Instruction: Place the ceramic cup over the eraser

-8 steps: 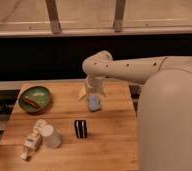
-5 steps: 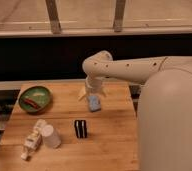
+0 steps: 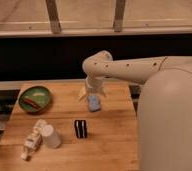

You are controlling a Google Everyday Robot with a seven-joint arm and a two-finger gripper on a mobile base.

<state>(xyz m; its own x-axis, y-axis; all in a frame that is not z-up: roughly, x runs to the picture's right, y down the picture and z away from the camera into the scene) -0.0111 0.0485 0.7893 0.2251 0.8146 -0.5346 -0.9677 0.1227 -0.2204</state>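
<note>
Camera view shows a light wooden desk [image 3: 114, 142] with the robot's cream two-finger gripper [image 3: 92, 95] hanging near the middle of the far edge, directly above a light-blue sponge-like pad [image 3: 94, 104]. The pincer is released.

The small plain white handleless ceramic cup [image 3: 51, 136] stands toward the near-left corner, untouched and well apart from the gripper. Just beside it, on the side of the left edge, lies a white-and-tan tube-shaped packet [image 3: 31, 141]. The small upright black eraser with white stripes [image 3: 80, 128] stands between the cup and the desk's centre, nearer the near edge. A green round bowl [image 3: 35, 98] sits at the far-left corner.

The step in hand looks to be reaching for the cup. To do it well, the arm should travel toward the near-left corner while passing clear of the eraser, so the block is not toppled. It should then descend on the cup from the side away from the packet and grip low enough that the cup can be turned mouth-down.
</note>
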